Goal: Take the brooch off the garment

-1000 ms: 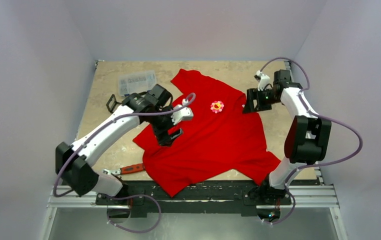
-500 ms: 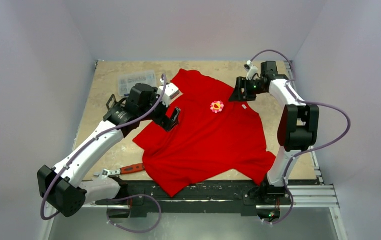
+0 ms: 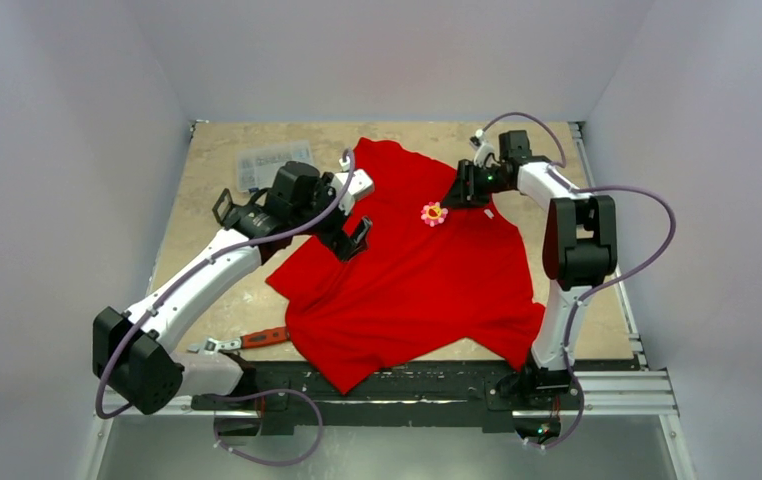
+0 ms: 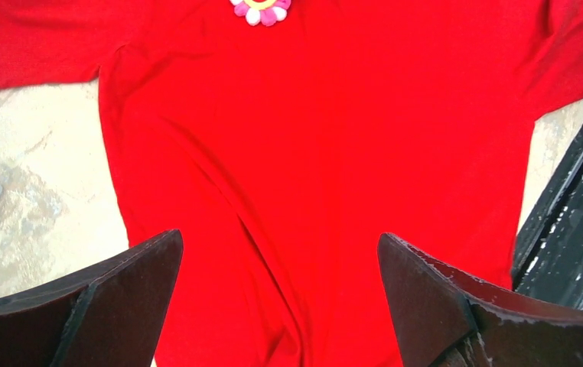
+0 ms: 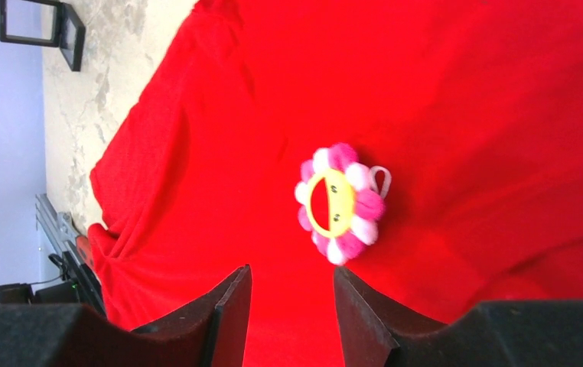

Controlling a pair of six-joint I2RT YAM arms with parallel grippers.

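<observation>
The red T-shirt point(image 3: 412, 270) lies spread flat on the table. The pink-petalled flower brooch point(image 3: 434, 213) with a yellow-red centre is pinned on its upper chest; it also shows in the right wrist view point(image 5: 340, 203) and at the top edge of the left wrist view point(image 4: 261, 11). My right gripper point(image 3: 454, 199) hovers just right of the brooch, jaws partly open and empty point(image 5: 292, 294), the brooch just ahead of the fingertips. My left gripper point(image 3: 354, 240) is open wide and empty over the shirt's left side point(image 4: 279, 256).
A red-handled wrench point(image 3: 253, 339) lies at the near left by the shirt hem. A clear plastic box point(image 3: 274, 165) sits at the far left, and a small black frame point(image 3: 223, 207) lies beside the left arm. The black base rail point(image 3: 417, 385) runs along the near edge.
My right gripper has swung left across the shirt's shoulder to just beside the brooch. My left gripper has moved back and up toward the shirt's left sleeve, then slightly right.
</observation>
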